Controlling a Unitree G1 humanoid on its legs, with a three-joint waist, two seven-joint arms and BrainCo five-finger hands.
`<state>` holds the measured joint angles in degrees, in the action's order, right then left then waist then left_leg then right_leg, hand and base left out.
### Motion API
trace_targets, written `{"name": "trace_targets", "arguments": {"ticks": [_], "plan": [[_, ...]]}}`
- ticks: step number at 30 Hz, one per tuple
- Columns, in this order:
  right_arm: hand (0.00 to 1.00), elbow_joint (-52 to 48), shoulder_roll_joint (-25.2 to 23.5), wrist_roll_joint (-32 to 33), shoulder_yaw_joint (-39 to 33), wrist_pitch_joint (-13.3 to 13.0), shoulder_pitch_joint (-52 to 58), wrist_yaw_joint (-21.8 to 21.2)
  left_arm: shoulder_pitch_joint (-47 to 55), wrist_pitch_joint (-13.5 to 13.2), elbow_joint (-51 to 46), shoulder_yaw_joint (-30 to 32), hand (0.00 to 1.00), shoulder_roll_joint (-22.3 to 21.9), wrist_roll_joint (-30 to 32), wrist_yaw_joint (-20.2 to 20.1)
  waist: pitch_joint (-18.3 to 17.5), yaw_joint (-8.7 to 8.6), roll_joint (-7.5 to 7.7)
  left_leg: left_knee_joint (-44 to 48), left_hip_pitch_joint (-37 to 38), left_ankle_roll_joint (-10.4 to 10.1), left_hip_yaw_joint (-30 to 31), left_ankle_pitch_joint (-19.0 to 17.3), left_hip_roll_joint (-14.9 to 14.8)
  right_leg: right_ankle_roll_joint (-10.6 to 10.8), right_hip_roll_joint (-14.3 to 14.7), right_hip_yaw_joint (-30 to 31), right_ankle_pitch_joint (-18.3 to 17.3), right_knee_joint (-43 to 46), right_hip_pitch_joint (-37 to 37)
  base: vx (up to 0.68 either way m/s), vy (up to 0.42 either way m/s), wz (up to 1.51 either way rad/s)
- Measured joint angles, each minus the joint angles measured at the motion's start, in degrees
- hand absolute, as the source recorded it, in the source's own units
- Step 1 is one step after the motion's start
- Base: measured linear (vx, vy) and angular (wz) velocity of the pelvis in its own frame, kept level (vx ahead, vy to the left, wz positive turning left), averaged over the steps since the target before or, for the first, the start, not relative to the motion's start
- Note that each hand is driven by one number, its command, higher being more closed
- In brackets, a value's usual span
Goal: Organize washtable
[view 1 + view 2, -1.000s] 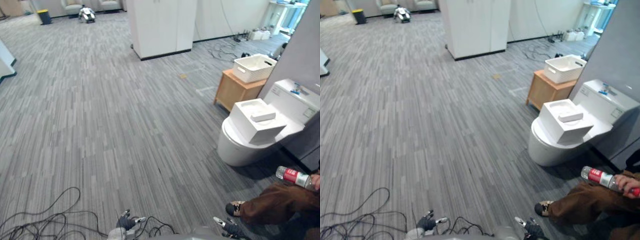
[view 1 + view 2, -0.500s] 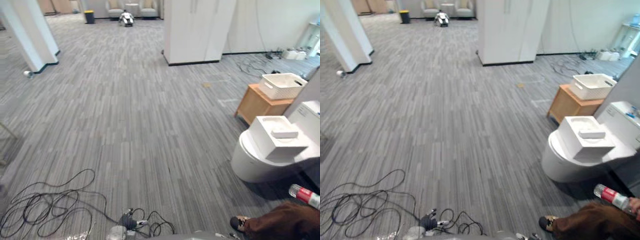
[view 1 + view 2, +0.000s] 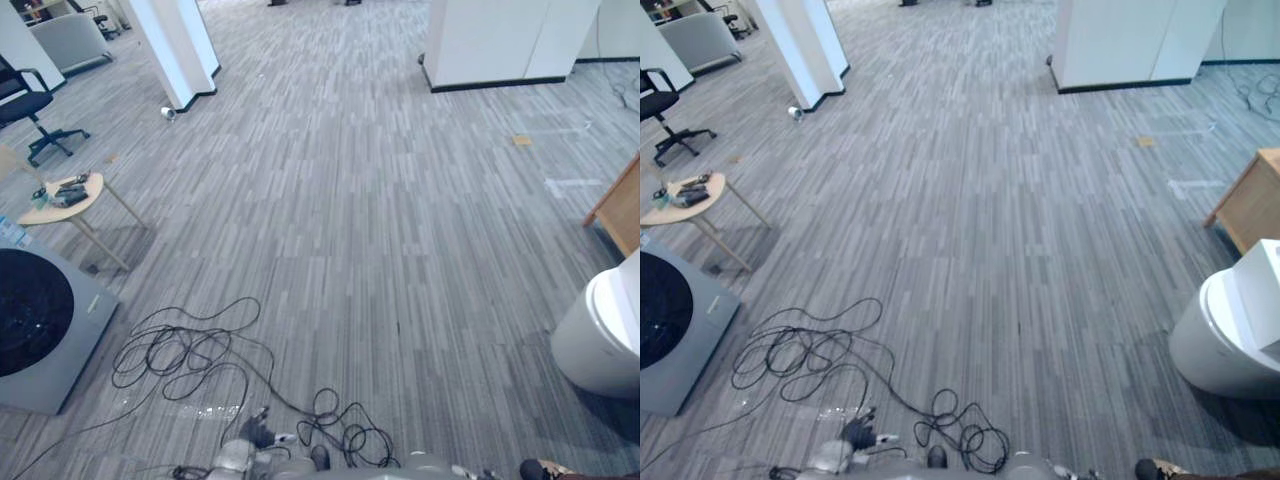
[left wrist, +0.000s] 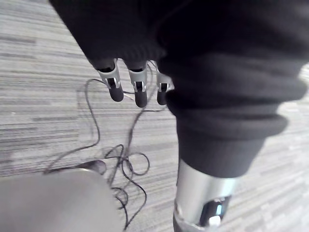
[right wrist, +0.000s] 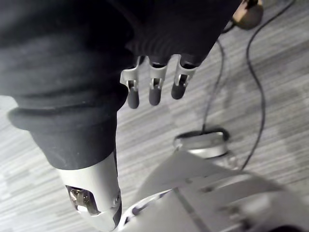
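Note:
My left hand [image 4: 139, 92] hangs low by my side with its fingers straight and relaxed and nothing in it; its fingertips also poke in at the bottom edge of the left eye view [image 3: 257, 438]. My right hand [image 5: 154, 91] hangs the same way over the carpet, fingers straight, holding nothing. A white toilet [image 3: 1228, 342] stands at the far right, with the corner of a wooden cabinet [image 3: 1246, 203] behind it. Both hands are far from them.
A grey front-loading washing machine [image 3: 45, 325] sits at the left edge. Behind it stand a small round wooden table [image 3: 70, 197] with small items, an office chair [image 3: 25, 105] and a white pillar [image 3: 178, 50]. A white cupboard block [image 3: 505, 42] stands far right. A person's shoe [image 3: 545, 468] shows bottom right.
The camera has swung left: toilet and wooden cabinet slid to the right edge, the basket and the person's bottle left the picture, the washing machine and round table came in. Both hands stay hanging.

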<state>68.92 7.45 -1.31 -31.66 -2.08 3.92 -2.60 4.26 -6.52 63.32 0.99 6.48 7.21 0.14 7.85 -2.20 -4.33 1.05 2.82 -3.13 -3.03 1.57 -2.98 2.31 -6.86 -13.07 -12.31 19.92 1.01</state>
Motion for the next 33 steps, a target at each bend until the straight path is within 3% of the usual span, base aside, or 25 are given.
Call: {"name": "trace_targets", "arguments": {"ticks": [1,2,7,12,15,18,19,20,22,23,24,25,26,27,28,29,33], "plan": [[0.0,-0.34,-0.38,0.01,-0.53,-0.08,-0.05,0.07,0.59,0.09,0.37,0.0,0.0,0.12,-0.06,-0.01,-0.01,-0.02,0.1,-0.82,0.29,0.01,-0.24,0.25,0.03,0.0,0.01,0.22,0.0,-0.09,0.13,0.03,-0.006,-0.13],[0.0,-0.59,-2.6,-0.62,2.96,0.2,2.14,1.34,1.97,0.43,2.13,1.22,0.0,1.35,-0.37,1.13,-1.93,-0.17,3.09,-6.37,3.05,-0.63,-0.35,2.97,-0.02,1.18,0.65,0.32,0.32,-2.74,0.65,0.01,-0.003,-0.04],[0.0,-0.72,-2.56,-0.61,3.51,0.18,2.17,1.36,1.93,0.42,2.11,1.16,0.0,1.33,-0.39,1.14,-1.83,-0.31,3.05,-6.37,2.98,-0.65,-1.15,2.95,-0.15,1.16,0.93,1.22,0.31,-2.86,0.39,0.0,-0.001,-0.05],[0.0,-5.87,-2.3,-0.53,11.98,-0.59,3.06,2.57,1.73,-0.38,1.94,0.84,0.0,1.55,-0.66,1.52,-1.58,-0.57,2.91,-6.36,0.98,-0.64,-3.47,2.97,-0.92,0.81,2.64,5.33,-0.02,-2.62,-2.62,0.0,-0.034,-0.26],[0.0,-11.16,-2.5,-0.6,17.57,-1.32,3.52,2.91,0.98,-0.54,1.17,0.38,0.0,2.21,-0.67,2.24,-0.5,-0.96,3.72,-6.33,-0.07,-0.9,-3.79,2.75,-1.08,-0.24,3.19,6.57,-2.51,-1.08,-4.48,0.01,-0.073,-0.15],[0.0,-22.73,-2.31,-2.06,24.95,-1.87,5.61,3.79,1.07,-0.94,-3.55,-0.48,0.0,2.96,-0.44,3.27,1.21,-1.36,4.46,5.34,-7.27,-1.83,-4.16,-3.83,-2.3,-1.96,5.05,9.46,-5.66,2.27,-7.23,-0.03,-0.094,-0.06],[0.0,-27.54,-1.73,-3.53,26.59,-2.68,6.99,3.78,1.54,-1.38,-7.05,-0.41,0.0,2.72,0.43,3.86,3.23,-1.03,3.92,15.13,-10.0,-1.71,-4.43,-6.82,-3.72,-3.31,6.1,10.69,-6.66,3.0,-6.08,-0.02,-0.07,0.12],[0.0,-29.5,-1.53,-4.26,27.84,-3.18,7.72,3.83,1.79,-1.56,-10.69,-0.38,0.0,2.84,1.35,3.96,4.18,-1.03,4.08,26.88,-14.69,-0.45,-5.38,-6.52,-4.83,-4.17,5.95,9.76,-7.67,4.58,-5.25,0.0,-0.112,0.27],[0.0,-30.0,-1.27,-6.33,28.31,-3.29,8.6,3.74,2.25,-1.84,-15.3,-0.39,0.0,2.57,2.6,4.79,5.0,0.08,4.14,38.69,-19.65,-0.64,-5.48,-2.76,-6.42,-4.0,5.46,9.55,-9.0,7.49,-4.61,0.03,-0.13,0.36],[0.0,-30.04,-1.26,-7.46,28.68,-3.19,8.96,3.78,2.85,-1.98,-18.56,-0.25,0.0,2.53,2.75,6.33,5.91,0.81,4.52,45.88,-22.62,-1.69,-5.27,3.56,-6.82,-4.81,4.97,9.92,-10.01,10.0,-3.6,0.02,-0.184,0.38],[0.0,-30.05,-1.03,-8.24,29.49,-3.1,9.26,3.83,3.47,-2.23,-21.54,-0.13,0.0,2.61,3.33,7.56,6.53,1.13,5.09,51.71,-26.76,-1.47,-5.04,14.91,-7.09,-5.04,4.69,10.71,-9.93,11.54,-3.06,0.01,-0.196,0.38],[0.0,-30.09,-0.77,-8.4,29.99,-3.09,9.18,3.82,3.65,-2.43,-23.12,0.2,0.0,2.63,3.66,7.78,7.04,1.69,5.78,54.57,-30.18,-1.22,-5.26,21.41,-7.08,-5.8,4.6,11.66,-9.72,12.15,-3.05,-0.01,-0.212,0.3],[0.0,-30.27,-0.11,-8.42,30.44,-3.01,8.9,3.89,3.61,-2.99,-25.17,0.34,0.0,2.48,3.81,8.49,7.07,2.15,6.18,59.01,-34.51,-3.15,-5.21,19.84,-6.96,-7.2,4.54,12.04,-10.48,13.19,-3.05,0.02,-0.185,0.26],[0.0,-30.27,0.95,-8.42,30.44,-2.83,8.5,3.94,3.62,-3.59,-26.24,0.53,0.0,2.2,3.76,8.96,8.16,2.19,5.07,63.08,-39.74,-3.96,-5.49,10.4,-6.43,-8.33,4.58,12.72,-11.11,14.29,-3.17,0.06,-0.18,0.19],[0.0,-29.84,2.37,-8.44,30.61,-2.51,7.8,3.92,3.87,-3.85,-27.47,1.05,0.0,1.93,3.44,9.22,8.92,2.33,4.21,62.49,-43.51,-4.77,-6.31,5.41,-5.67,-8.44,4.47,13.44,-11.17,14.67,-3.21,0.08,-0.12,0.04],[0.0,-29.7,2.96,-8.52,30.97,-2.36,7.76,3.92,4.5,-3.94,-28.56,1.43,0.0,1.75,2.83,9.6,9.08,2.68,3.92,60.55,-44.64,-5.45,-6.99,4.63,-5.59,-8.42,4.33,13.68,-11.16,14.7,-3.24,0.09,-0.09,-0.26],[0.0,-29.49,4.3,-9.86,32.65,-2.49,6.12,3.92,7.43,-3.99,-31.76,1.79,0.0,1.08,1.23,10.19,9.17,3.07,3.78,38.55,-44.61,-9.07,-8.41,1.76,-4.22,-8.0,6.1,15.0,-11.34,13.3,-0.89,0.18,-0.082,-0.33]]}}
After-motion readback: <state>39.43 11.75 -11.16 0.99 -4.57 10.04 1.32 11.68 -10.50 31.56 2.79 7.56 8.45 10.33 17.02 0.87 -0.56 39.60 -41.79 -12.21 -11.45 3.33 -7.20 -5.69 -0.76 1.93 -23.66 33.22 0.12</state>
